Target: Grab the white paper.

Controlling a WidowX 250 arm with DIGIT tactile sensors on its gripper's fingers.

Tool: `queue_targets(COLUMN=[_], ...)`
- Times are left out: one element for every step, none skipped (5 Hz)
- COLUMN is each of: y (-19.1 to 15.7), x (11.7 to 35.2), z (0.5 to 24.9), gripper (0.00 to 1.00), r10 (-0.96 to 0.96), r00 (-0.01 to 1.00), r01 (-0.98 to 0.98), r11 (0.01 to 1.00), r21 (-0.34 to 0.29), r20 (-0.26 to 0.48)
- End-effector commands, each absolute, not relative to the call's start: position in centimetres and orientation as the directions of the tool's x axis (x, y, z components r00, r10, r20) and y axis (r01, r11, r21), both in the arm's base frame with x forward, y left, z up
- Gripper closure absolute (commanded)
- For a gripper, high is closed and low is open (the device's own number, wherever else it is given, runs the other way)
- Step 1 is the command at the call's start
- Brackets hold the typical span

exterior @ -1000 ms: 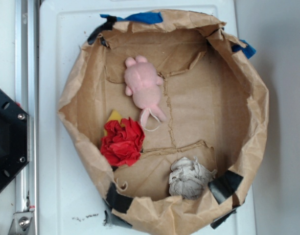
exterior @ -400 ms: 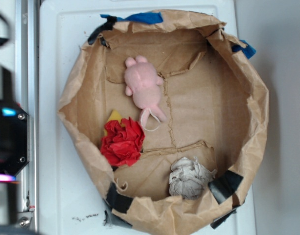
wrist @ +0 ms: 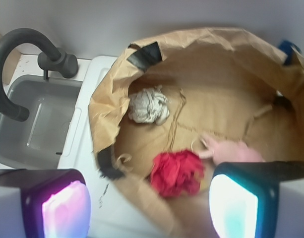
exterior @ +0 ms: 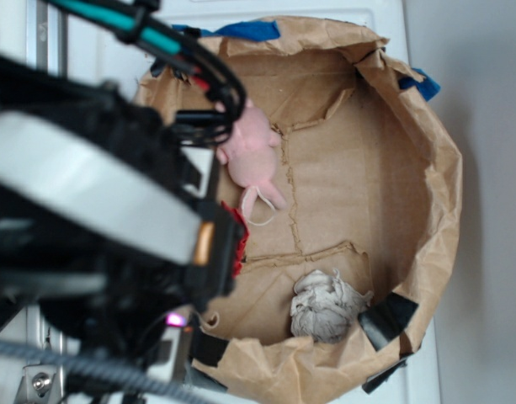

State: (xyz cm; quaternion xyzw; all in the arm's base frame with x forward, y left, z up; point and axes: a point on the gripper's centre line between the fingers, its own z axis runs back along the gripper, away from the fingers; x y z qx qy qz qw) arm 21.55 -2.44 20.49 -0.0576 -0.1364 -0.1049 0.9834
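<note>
The white paper is a greyish-white crumpled wad lying on the floor of the brown paper bin, near a black tape patch. My gripper hovers high over the bin's rim, open and empty. Its two glowing pads stand wide apart at the bottom of the wrist view. The wad lies well beyond them, untouched. In the exterior view the blurred arm covers the left side and the fingers are hidden.
A red paper wad lies just past my fingers, mostly hidden by the arm in the exterior view. A pink plush toy lies mid-bin. A grey sink with a dark faucet stands beside the white counter.
The arm has swung in from the left and now covers the left part of the exterior view, hiding most of the red wad. The objects in the bin have not moved.
</note>
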Motion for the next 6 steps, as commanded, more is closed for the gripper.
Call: queue_targets(y=[-0.9,-0.9,-0.9,-0.3,0.5,1.2], x=[23.5,23.5,23.5,25.3,26.3,26.6], z=[18.6,18.6,18.6,14.6,12.8,11.6], gripper=[0.0,0.0,0.0,0.0,0.0,0.0], r10=[-0.229,-0.229,-0.229,-0.251,-0.244,-0.234], r00=[0.914,0.914,0.914,0.908,0.914,0.922], r01=[0.264,0.264,0.264,0.269,0.263,0.257], r11=[0.963,0.963,0.963,0.963,0.965,0.966], r21=[-0.062,-0.062,-0.062,-0.008,-0.017,-0.037], r20=[0.336,0.336,0.336,0.336,0.323,0.307])
